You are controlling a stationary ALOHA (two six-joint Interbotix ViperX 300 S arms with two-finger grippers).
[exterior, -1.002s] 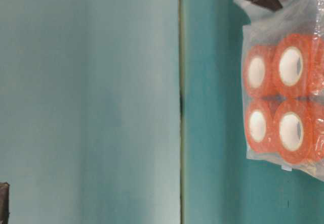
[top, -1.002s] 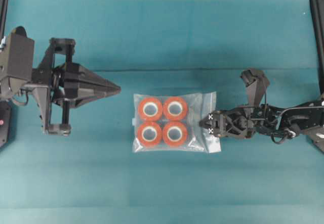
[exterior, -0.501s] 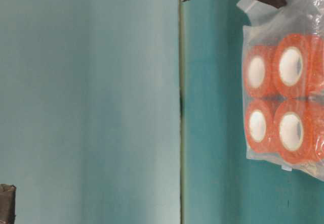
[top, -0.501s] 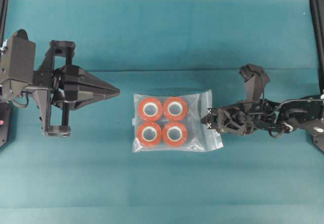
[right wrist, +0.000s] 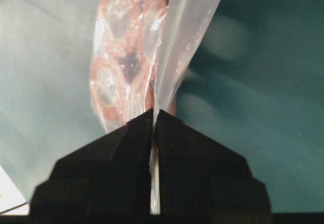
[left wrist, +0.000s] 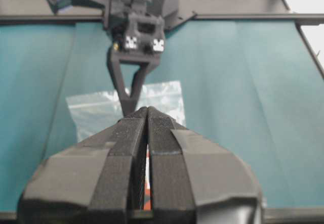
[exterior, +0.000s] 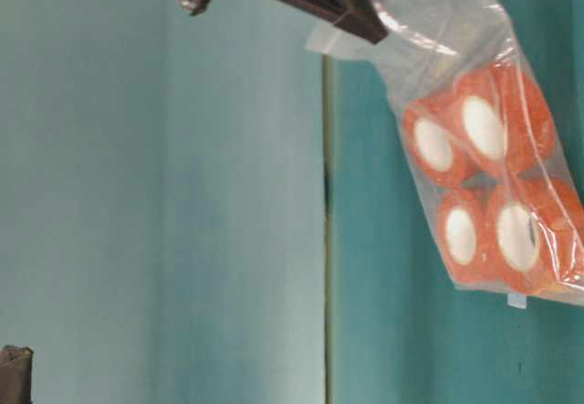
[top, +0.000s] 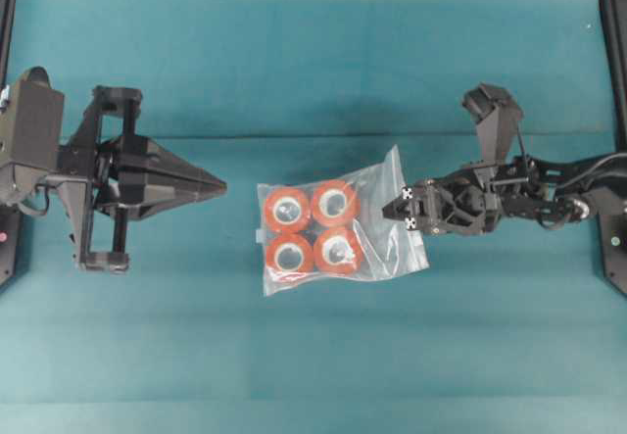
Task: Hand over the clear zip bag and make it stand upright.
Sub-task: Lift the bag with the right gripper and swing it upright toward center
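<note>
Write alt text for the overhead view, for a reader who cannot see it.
The right gripper pinches the edge of the clear zip bag, which holds four orange rolls and sits tilted at the middle of a teal table. The left gripper is shut and empty, pointing at the bag from the left without touching it.

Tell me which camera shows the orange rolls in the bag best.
Overhead: all four orange rolls show unobstructed inside the clear zip bag. Table-level shows them sideways; the right wrist view blurs them; the left wrist view hides nearly all.
</note>
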